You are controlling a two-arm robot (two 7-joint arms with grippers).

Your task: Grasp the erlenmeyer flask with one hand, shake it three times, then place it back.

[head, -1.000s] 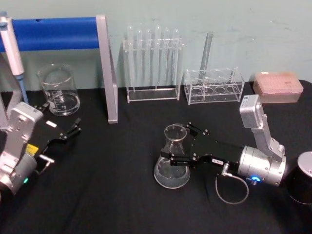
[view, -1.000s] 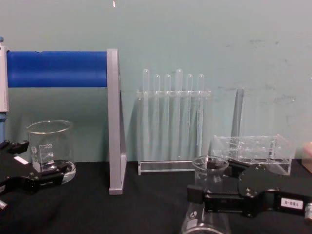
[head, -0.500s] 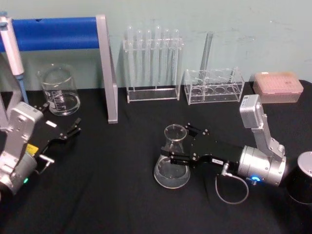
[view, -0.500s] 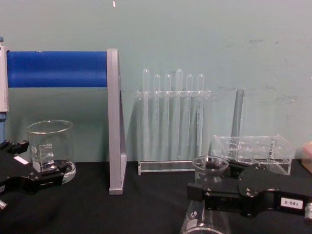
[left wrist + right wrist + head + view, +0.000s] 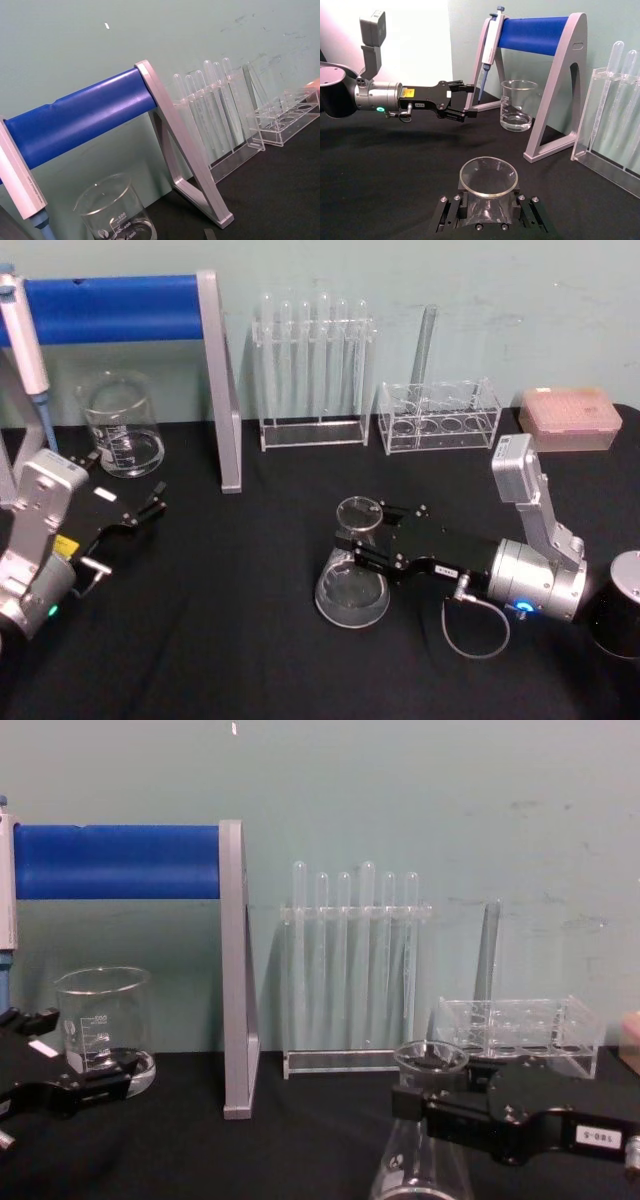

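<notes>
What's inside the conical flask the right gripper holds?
The clear glass conical flask looks empty through its mouth and base. The black right gripper clamped on its neck hides that part.

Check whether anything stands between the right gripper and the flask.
Nothing visible does: the right gripper is closed on the neck of the upright erlenmeyer flask. The left gripper is parked near the beaker.

Erlenmeyer flask [image 5: 351, 592] before test-tube rack [image 5: 313, 375]
</notes>
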